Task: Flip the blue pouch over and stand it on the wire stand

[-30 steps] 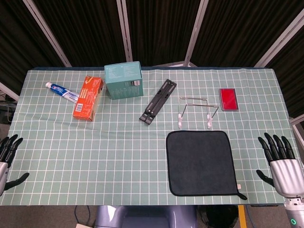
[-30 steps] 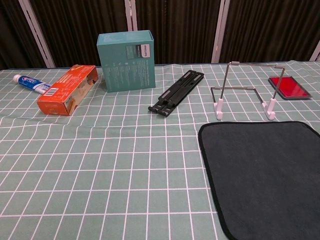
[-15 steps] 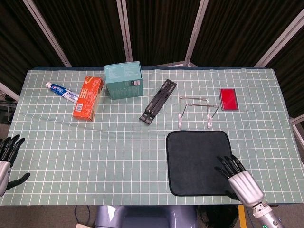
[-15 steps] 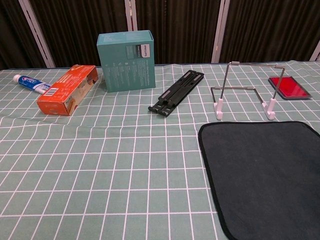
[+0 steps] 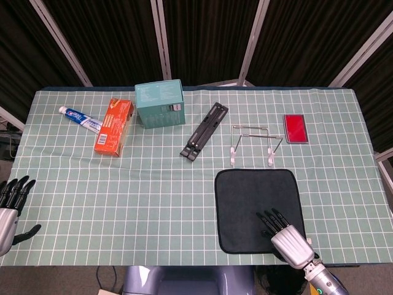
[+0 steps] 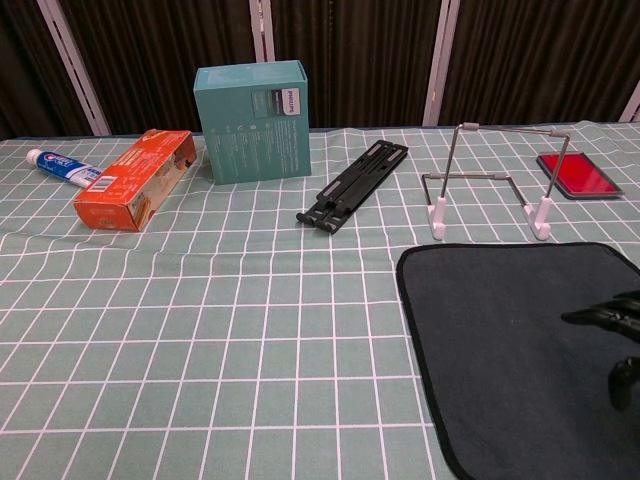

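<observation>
The pouch [image 5: 258,206] is a dark, flat square with a small tab at its front right corner. It lies on the checked cloth at the front right, and the chest view shows the pouch [image 6: 510,340] too. Just behind it stands the wire stand [image 5: 252,144] on white feet, the same wire stand [image 6: 490,185] empty in the chest view. My right hand [image 5: 287,238] hovers over the pouch's front right part, fingers spread and pointing away from me, holding nothing; its dark fingertips [image 6: 605,318] enter the chest view. My left hand [image 5: 9,206] is open at the table's front left edge.
A folded black stand [image 5: 204,131] lies left of the wire stand. A red flat case [image 5: 295,128] sits at its right. Along the back left are a teal box [image 5: 160,103], an orange carton [image 5: 114,126] and a toothpaste tube [image 5: 80,118].
My right hand has swung in from the table's right edge, leftward and down, until it is over the pouch's front right part. The left hand has barely shifted.
</observation>
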Tool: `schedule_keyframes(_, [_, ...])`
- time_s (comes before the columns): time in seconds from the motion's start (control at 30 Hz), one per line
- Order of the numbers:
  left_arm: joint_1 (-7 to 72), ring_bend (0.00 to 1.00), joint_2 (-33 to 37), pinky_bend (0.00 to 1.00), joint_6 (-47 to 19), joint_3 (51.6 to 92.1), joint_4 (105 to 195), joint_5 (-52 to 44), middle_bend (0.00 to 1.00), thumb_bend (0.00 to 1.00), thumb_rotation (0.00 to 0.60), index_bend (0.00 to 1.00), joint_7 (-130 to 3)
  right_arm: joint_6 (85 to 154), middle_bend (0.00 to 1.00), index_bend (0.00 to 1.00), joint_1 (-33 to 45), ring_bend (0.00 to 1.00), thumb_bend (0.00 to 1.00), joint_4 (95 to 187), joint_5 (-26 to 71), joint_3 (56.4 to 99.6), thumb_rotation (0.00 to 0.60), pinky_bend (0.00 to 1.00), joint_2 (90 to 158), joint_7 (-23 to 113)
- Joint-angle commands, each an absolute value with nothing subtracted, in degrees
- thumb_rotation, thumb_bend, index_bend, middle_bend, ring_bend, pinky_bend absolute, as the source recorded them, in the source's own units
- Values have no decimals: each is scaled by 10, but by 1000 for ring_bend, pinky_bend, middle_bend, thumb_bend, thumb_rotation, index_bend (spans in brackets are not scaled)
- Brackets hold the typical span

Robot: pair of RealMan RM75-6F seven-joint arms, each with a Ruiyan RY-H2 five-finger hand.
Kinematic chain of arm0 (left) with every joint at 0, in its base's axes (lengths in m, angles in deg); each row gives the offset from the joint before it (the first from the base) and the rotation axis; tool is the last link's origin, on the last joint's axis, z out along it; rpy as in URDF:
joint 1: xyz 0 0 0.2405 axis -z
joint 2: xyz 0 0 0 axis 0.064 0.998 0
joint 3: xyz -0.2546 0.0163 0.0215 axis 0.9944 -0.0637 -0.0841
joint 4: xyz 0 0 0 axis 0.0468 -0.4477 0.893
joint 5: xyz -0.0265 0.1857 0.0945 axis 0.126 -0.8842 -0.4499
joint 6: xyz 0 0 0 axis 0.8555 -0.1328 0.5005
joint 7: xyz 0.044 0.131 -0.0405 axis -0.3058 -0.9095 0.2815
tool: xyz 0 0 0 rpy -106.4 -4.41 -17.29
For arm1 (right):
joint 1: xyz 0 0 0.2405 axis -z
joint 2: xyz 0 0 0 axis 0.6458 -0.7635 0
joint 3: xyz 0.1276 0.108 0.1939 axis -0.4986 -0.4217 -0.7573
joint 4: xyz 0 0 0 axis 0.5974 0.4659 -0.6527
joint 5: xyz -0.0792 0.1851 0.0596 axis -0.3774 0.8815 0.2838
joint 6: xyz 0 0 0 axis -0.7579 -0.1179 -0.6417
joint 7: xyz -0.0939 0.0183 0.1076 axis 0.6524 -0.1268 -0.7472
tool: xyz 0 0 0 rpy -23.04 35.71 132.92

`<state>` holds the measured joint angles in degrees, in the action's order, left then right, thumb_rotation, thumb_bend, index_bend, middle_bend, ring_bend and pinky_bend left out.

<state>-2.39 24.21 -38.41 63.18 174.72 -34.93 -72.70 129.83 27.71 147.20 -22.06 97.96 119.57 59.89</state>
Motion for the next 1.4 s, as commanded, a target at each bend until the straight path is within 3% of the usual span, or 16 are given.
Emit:
schedule_keyframes(0.03, [-24, 0, 241, 0, -384, 632, 1747, -349, 0, 0, 600, 0, -728, 1298, 0, 420, 277, 0, 177, 1462, -224, 984, 600, 22, 1203, 598])
schedule_keyframes(1.4, [-19, 0, 239, 0, -378, 628, 1748, -350, 0, 0, 600, 0, -732, 1336, 10, 427, 283, 0, 213, 1341, -254, 1001, 600, 34, 1269, 617])
